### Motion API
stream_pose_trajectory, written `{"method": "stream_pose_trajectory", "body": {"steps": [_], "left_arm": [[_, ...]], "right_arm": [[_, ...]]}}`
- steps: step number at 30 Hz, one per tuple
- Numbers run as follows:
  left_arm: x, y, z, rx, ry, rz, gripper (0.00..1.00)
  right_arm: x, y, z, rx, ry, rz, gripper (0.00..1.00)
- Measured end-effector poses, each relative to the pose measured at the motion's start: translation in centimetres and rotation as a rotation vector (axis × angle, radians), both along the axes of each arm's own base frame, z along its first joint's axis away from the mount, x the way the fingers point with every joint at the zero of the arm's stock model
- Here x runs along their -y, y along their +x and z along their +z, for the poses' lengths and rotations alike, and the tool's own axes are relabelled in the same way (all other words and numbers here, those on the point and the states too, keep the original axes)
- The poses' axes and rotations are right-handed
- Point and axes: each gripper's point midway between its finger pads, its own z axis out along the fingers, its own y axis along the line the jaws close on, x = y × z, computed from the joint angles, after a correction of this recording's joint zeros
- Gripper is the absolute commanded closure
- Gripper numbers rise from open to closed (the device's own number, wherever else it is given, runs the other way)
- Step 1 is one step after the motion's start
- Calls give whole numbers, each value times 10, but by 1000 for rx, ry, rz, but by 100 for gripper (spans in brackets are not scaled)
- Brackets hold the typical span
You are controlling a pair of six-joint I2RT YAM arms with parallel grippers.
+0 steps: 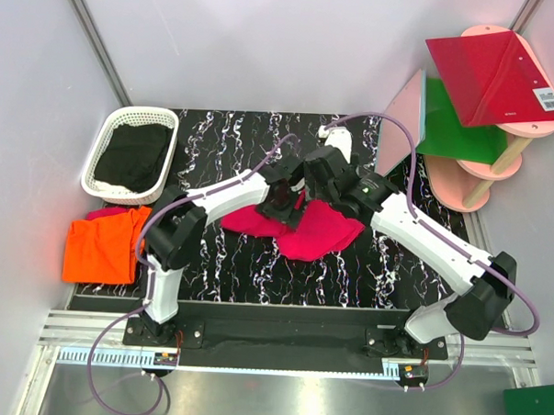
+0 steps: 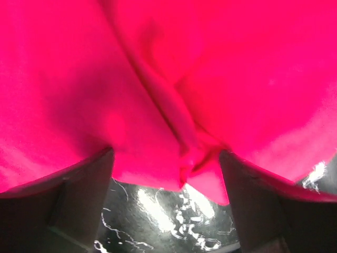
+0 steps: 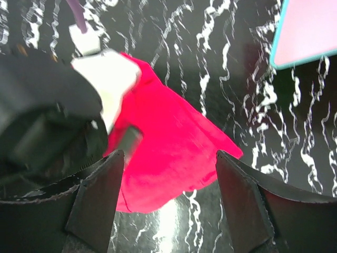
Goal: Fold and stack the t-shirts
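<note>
Showing both arms reaching inward over the middle of the black, white-veined table (image 1: pixel 219 269), the overhead view places the pink t-shirt (image 1: pixel 327 230) as a crumpled, unfolded heap near the table's centre, directly beneath the two wrists. The left gripper (image 1: pixel 282 204) sits low on the heap; in its wrist view its two dark fingers (image 2: pixel 73 205) stand wide apart, a ridge of pink cloth (image 2: pixel 174 121) bunched between them without being pinched (the cloth fills nearly the whole of that view). The right gripper (image 1: pixel 313 183) is just beside the left one, above the shirt's far part; its fingers (image 3: pixel 95 205) are likewise spread and hold nothing, with the shirt (image 3: pixel 179 153) lying flat on the table below and the left arm's wrist close at the left of that view. From overhead the two grippers overlap, so whether they touch cannot be told. The orange t-shirt (image 1: pixel 100 250) lies folded at the table's left edge, well apart from the pink one. Behind it stands a white basket (image 1: pixel 101 154) containing dark cloth (image 1: pixel 137 155). At far right, a red panel (image 1: pixel 494 75) and a green panel (image 1: pixel 455 123) rest on a pink stand (image 1: pixel 500 157).
</note>
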Motion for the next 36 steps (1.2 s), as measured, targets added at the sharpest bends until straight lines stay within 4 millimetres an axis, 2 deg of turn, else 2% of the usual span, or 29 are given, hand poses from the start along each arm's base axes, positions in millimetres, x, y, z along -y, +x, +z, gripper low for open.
{"method": "stream_pose_trajectory", "body": {"steps": [1, 7, 14, 19, 24, 28, 30, 33, 34, 35, 36], "left_arm": [[-1, 3, -1, 9, 20, 8, 100], [-25, 16, -8, 49, 164, 64, 100], [-63, 33, 12, 126, 294, 142, 100], [-91, 65, 51, 228, 324, 253, 100], [-108, 106, 109, 396, 321, 360, 100], [-115, 138, 161, 539, 320, 425, 100], [-115, 157, 180, 606, 315, 458, 100], [-119, 183, 187, 663, 319, 503, 100], [-122, 190, 182, 668, 323, 518, 89], [-125, 196, 175, 665, 329, 529, 62], [-128, 203, 167, 659, 332, 539, 26]], "right_arm": [[3, -2, -3, -6, -2, -5, 22], [11, -10, -23, -44, -20, -33, 22], [13, -13, -28, -59, -26, -37, 22], [9, -13, -35, -81, -31, -27, 22], [9, -15, -42, -98, -38, -20, 22], [7, -18, -49, -121, -39, -7, 22], [5, -19, -54, -137, -38, 4, 22], [0, -22, -64, -174, -40, 23, 22], [-2, -23, -68, -192, -42, 30, 22], [-4, -25, -73, -212, -43, 39, 23], [-5, -27, -77, -227, -46, 44, 23]]}}
